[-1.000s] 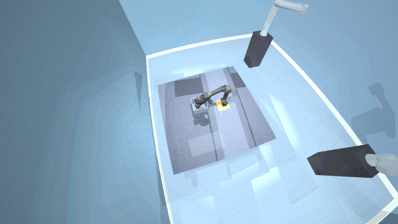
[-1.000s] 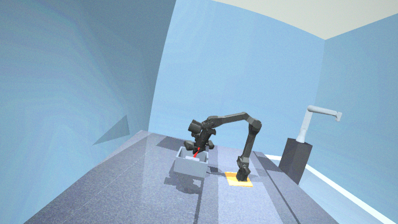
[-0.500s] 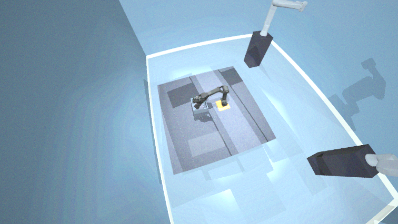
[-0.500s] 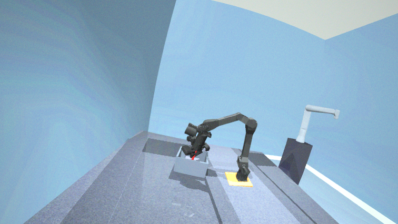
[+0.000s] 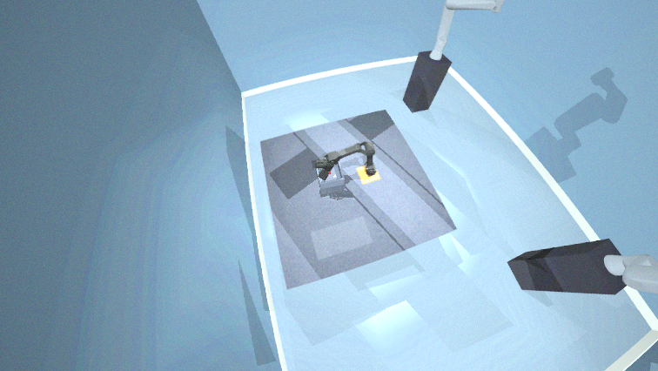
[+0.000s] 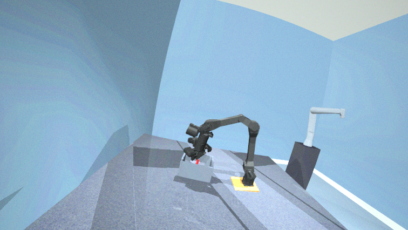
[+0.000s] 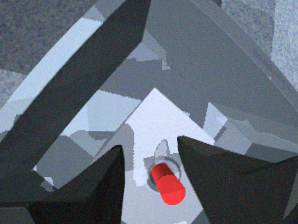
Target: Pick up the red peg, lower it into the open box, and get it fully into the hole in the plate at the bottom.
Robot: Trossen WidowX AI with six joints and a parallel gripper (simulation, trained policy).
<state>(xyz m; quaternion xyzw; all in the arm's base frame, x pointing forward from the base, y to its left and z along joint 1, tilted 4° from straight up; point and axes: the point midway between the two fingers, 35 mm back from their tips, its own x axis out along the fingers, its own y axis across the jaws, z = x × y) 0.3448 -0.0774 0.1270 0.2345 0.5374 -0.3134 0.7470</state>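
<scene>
1. Top view: the WidowX arm (image 5: 348, 151) (image 6: 251, 147) rises from a yellow base plate (image 5: 365, 179) (image 6: 237, 186) and reaches over to the open grey box (image 5: 332, 185) (image 6: 195, 171) (image 7: 215, 55). A small red spot, the red peg (image 5: 329, 172) (image 6: 197, 162) (image 7: 168, 185), shows within the box, beside the dark gripper (image 5: 325, 176) (image 6: 197, 159) (image 7: 150, 147).
2. Exterior view: the gripper points down into the box, tilted, with its lower part at the level of the rim. Part of the peg shows just under the fingers, above the near wall's edge; that wall hides whatever lies lower.
3. Wrist view: the fingers stand partway open, one on each side of the peg, with visible gaps between; they have hold of nothing.
4. Same view: the peg leans at the round hole (image 7: 177, 167) in the pale plate (image 7: 160, 115) at the box's bottom. Its far end appears to be in the hole's mouth, though the angle makes the depth hard to judge. Much of the peg stands out of the plate, so it is not fully in.
</scene>
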